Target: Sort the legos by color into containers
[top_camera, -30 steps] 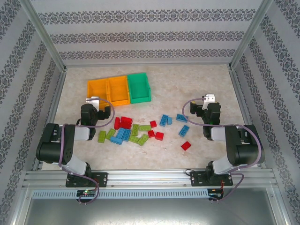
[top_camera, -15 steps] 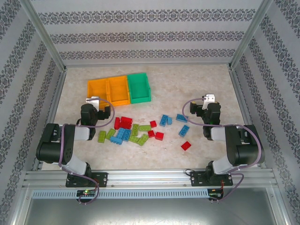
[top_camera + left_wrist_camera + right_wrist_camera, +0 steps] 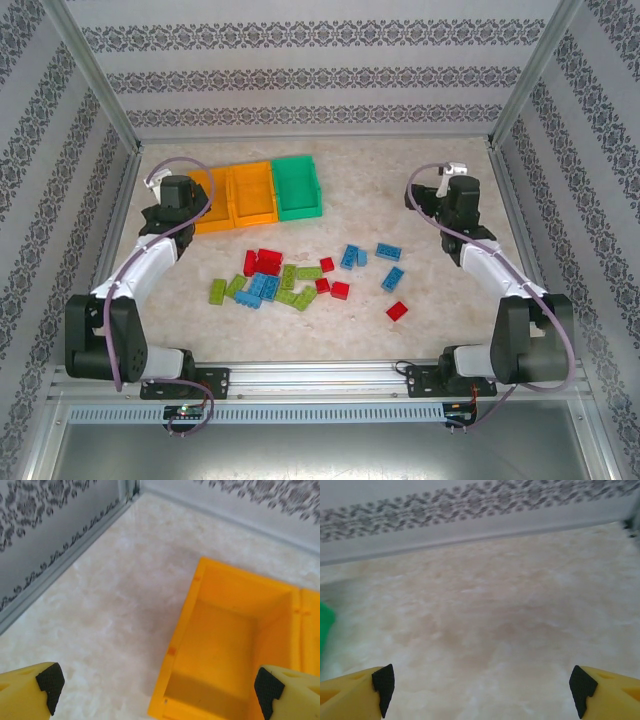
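Start of sort, reckon. Legos (image 3: pixel 262 287) all loose on surface (image 3: pixel 360 200), near side of bins (image 3: pixel 250 166), none inside. Left jaws spread above leftmost orange-yellow bin (image 3: pixel 180 630), right jaws spread well right of bins, both holding nothing. Next: drop onto one of them, pinch.

- Left wrist view: orange bins (image 3: pixel 176 642) cut off at my frame's right and bottom edges.
- Right wrist view: green bin (image 3: pixel 324 622), a blurred sliver at my left edge.
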Motion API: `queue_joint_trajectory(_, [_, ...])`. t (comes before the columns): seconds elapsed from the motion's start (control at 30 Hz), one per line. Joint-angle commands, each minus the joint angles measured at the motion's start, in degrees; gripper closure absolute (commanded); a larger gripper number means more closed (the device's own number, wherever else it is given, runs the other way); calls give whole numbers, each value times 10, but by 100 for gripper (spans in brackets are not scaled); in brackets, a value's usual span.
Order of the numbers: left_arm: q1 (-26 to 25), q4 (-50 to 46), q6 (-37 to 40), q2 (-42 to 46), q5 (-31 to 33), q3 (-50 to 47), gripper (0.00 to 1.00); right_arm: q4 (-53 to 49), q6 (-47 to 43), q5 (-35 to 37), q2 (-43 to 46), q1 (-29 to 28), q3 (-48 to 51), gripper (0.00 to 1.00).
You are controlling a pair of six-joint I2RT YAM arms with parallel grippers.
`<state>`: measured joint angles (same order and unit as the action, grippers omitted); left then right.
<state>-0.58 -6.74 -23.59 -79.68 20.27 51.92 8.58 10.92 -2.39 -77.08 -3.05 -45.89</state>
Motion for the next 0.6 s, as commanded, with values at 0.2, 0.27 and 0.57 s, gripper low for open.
queue_joint_trajectory(0.2, [20,-143,-16,-121,-32,123,19,-165,58,-45,19,-65,-13,9])
queue_joint_trajectory(0.27, [30,-145,-17,-132,-44,131,19,-189,55,-36,28,-77,-12,10])
queue_joint_trajectory(0.57, [73,-144,-12,-203,-107,159,32,-294,69,20,53,-104,2,11])
